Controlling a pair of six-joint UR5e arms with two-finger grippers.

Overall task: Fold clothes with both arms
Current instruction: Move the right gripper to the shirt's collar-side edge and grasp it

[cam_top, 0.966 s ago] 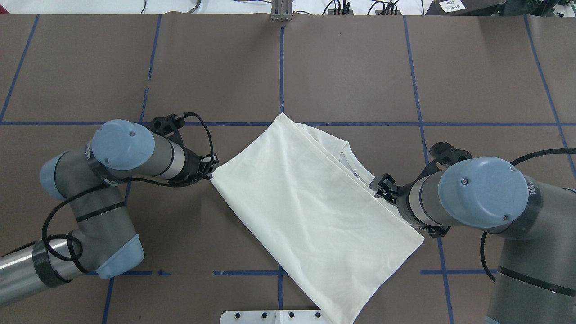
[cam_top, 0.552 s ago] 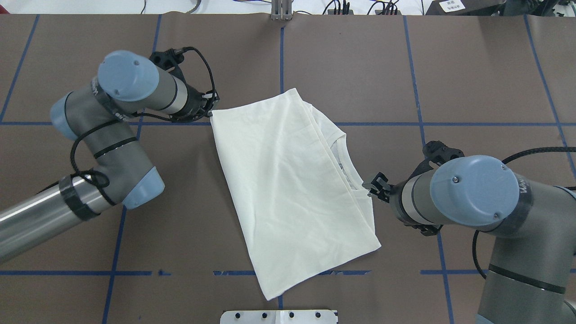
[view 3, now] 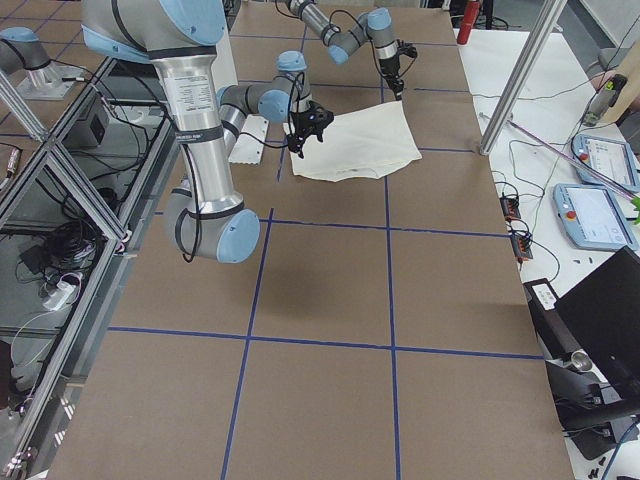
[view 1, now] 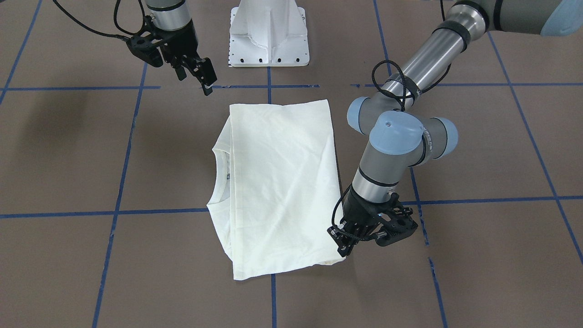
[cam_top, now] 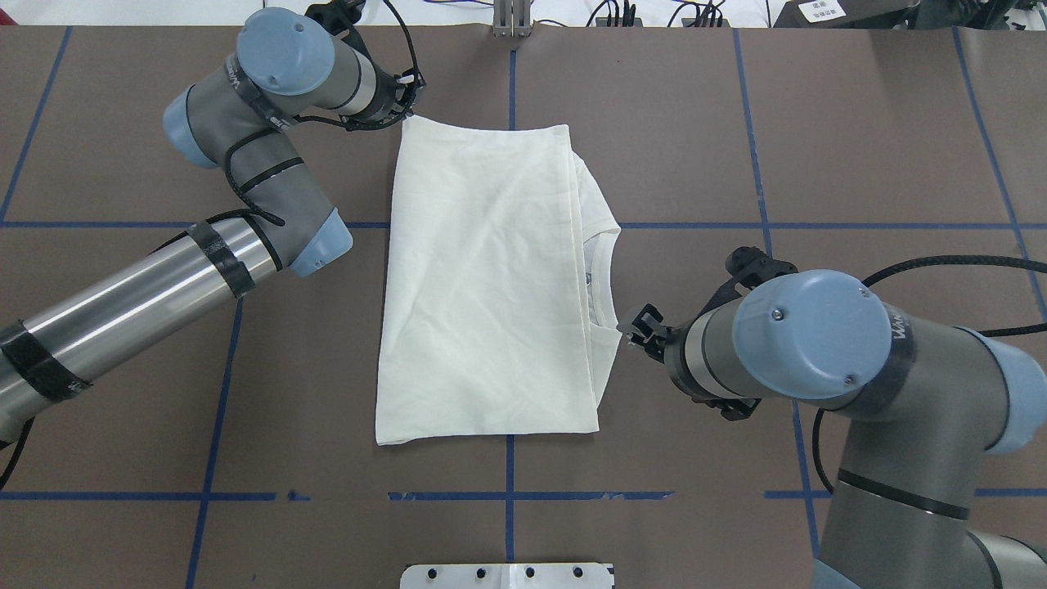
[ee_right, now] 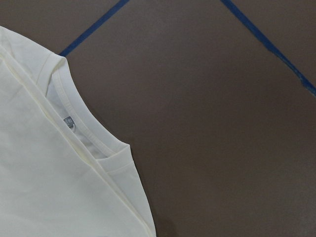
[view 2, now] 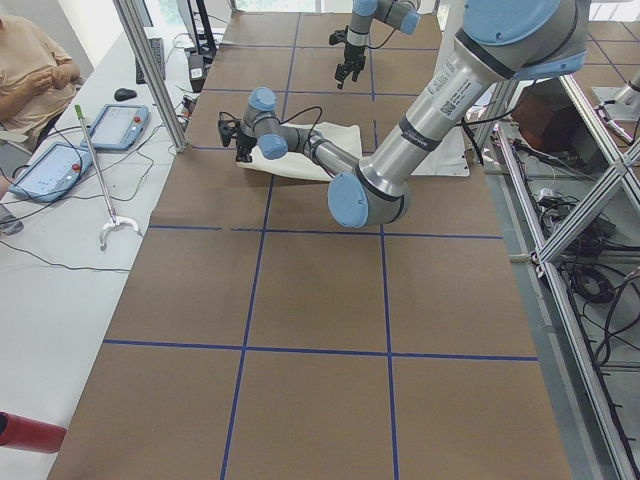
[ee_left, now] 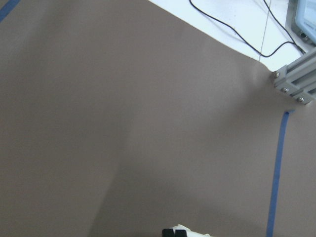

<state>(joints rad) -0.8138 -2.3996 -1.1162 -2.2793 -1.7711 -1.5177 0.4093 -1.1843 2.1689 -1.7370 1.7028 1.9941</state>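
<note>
The cream-white T-shirt lies folded on the brown table, plain side up, with its collar showing at its right edge. No print shows. My left gripper is at the shirt's far left corner, raised a little above the table and shut on that corner; it also shows in the front-facing view. My right gripper is open and empty, raised above the table beside the shirt's collar side. The right wrist view shows only the collar and bare table.
The white pedestal base stands at the table's near edge, just in front of the shirt. An aluminium post stands at the far edge, close to the left gripper. Blue tape lines grid the table. Tablets lie beyond the far edge.
My left gripper has pulled the shirt's corner toward the far edge, which swung the shirt square to the table. My right gripper has moved left and is off the shirt's edge.
</note>
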